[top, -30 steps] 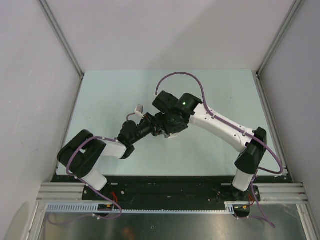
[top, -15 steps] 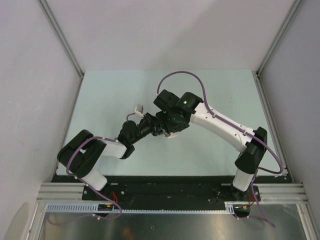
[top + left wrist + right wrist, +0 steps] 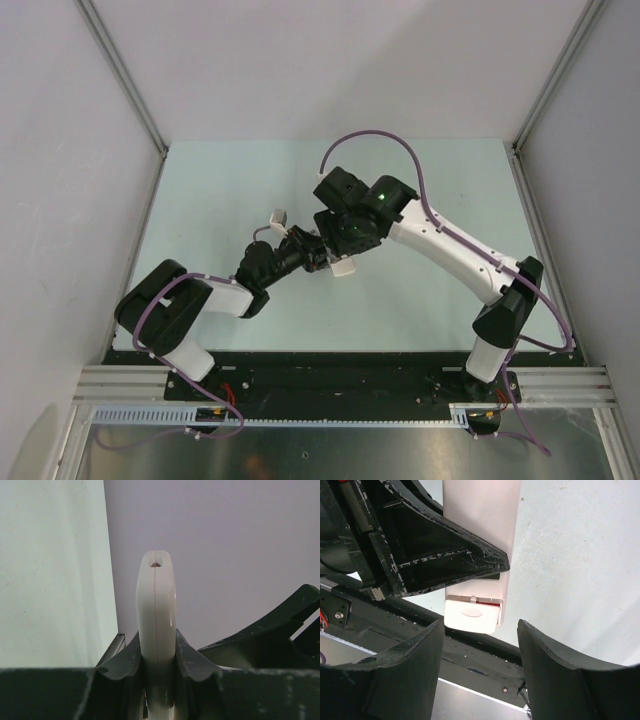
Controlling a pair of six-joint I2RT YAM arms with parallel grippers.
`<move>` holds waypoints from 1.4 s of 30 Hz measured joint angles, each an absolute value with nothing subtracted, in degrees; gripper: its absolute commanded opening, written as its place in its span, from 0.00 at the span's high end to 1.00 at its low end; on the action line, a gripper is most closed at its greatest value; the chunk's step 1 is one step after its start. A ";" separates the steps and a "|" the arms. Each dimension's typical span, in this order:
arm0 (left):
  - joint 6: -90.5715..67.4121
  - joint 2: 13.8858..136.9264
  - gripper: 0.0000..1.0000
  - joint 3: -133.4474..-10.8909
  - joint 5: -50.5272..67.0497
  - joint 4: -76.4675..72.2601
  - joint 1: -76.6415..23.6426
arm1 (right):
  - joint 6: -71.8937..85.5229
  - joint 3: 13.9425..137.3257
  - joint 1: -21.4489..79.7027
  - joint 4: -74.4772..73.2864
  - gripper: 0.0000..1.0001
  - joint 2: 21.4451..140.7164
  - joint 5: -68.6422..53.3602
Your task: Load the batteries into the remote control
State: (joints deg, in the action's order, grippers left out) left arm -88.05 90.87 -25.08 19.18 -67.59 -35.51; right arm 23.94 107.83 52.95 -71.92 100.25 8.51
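Note:
My left gripper (image 3: 156, 647) is shut on the white remote control (image 3: 156, 610) and holds it edge-on above the table. In the top view the remote's white end (image 3: 343, 267) sticks out under the right wrist. In the right wrist view the remote's plain white back (image 3: 482, 510) faces the camera. Its small end cover (image 3: 471, 614) sits slightly out of line, with a thin red strip showing at the seam. My right gripper (image 3: 480, 630) is open and empty, its fingers spread either side of that end without touching it. No batteries are in view.
The pale green table (image 3: 220, 200) is walled by white panels on the left, back and right. A small white camera (image 3: 279, 215) sits at the end of the left arm's cable. The black base rail (image 3: 340, 375) runs along the near edge.
My right wrist has risen slightly away from the left gripper, and the remote's white end now shows more plainly. The left arm has held still.

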 measured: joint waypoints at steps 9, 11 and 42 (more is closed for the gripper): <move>-88.07 90.87 1.00 -25.08 19.22 -67.59 -35.51 | 26.52 99.20 47.35 -64.45 0.33 90.56 3.77; -88.07 90.87 1.00 -25.08 19.22 -67.59 -35.51 | 28.29 92.05 44.16 -60.36 0.32 84.99 0.14; -88.49 85.97 1.00 -26.28 19.29 -61.87 -35.44 | 44.16 54.15 31.62 -16.62 0.23 70.61 -37.80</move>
